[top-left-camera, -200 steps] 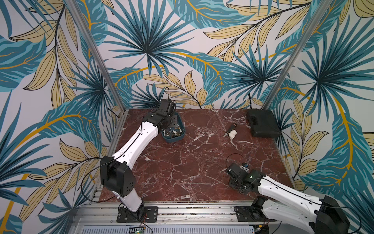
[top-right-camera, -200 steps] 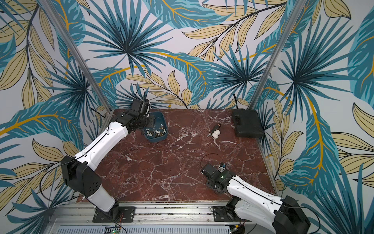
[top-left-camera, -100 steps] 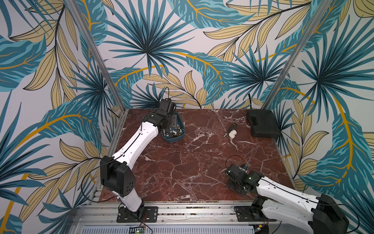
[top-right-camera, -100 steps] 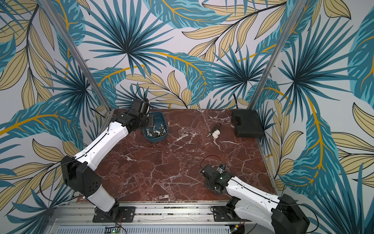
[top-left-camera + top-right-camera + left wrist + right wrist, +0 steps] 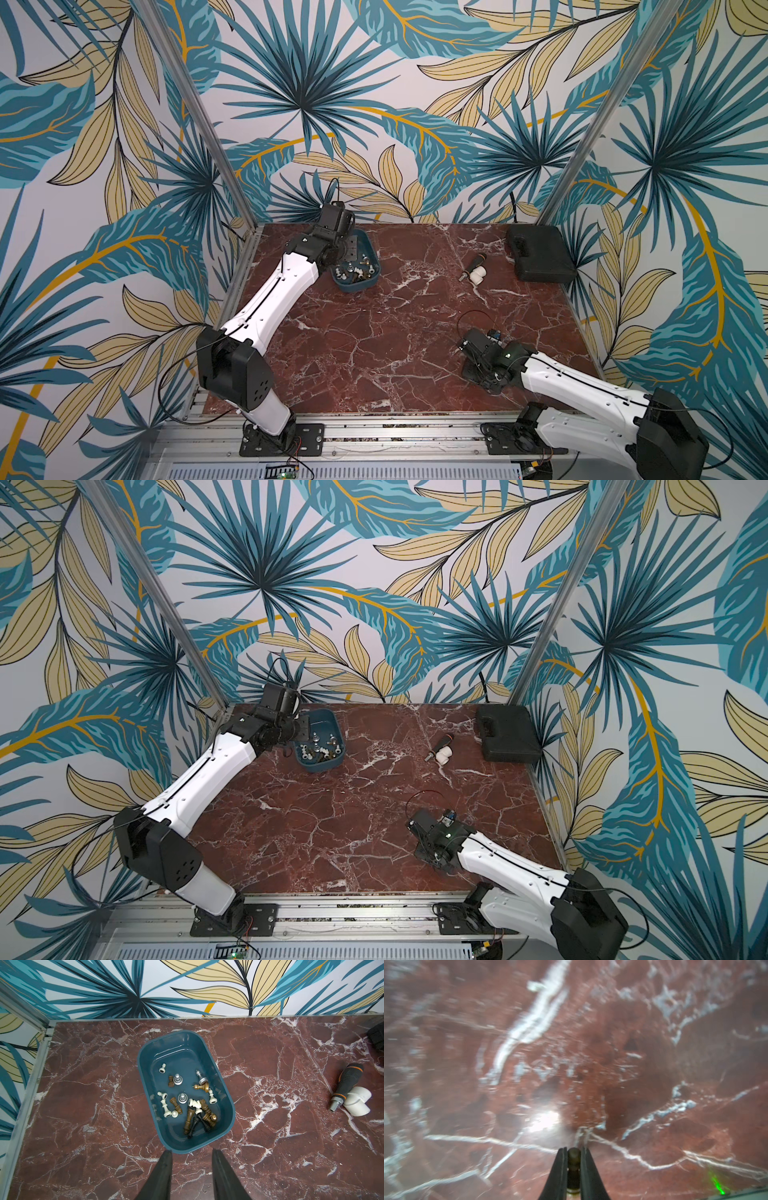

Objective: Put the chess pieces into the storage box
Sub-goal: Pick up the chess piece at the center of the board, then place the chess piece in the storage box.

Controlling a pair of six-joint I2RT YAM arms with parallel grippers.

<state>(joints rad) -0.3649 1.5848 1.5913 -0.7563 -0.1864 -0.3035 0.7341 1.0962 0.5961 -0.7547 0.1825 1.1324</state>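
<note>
Where the left arm reaches to the far left corner of the marble table point(image 5: 270, 1147), the storage box point(image 5: 225, 1124) sits open-topped below it, holding the chess pieces point(image 5: 191, 1103): white, silver, gold, brown and black figurines, most lying on their sides, a few silver ones upright. Left gripper point(image 5: 192, 1155) hovers just outside the box's near end, jaws parted with nothing between them. In both top views the same box point(image 5: 371, 257) point(image 5: 334, 725) lies partly under the left wrist. Right gripper point(image 5: 573, 1154), low over bare marble near the front right, has its jaws drawn close onto a dark chess piece point(image 5: 573, 1162) whose rounded end pokes out between the fingertips; wrist view blurred. Beyond, a black-handled tool point(image 5: 346, 1084) touches a white elbow fitting point(image 5: 358, 1101). A black case point(image 5: 540, 253) occupies the far right corner.
</note>
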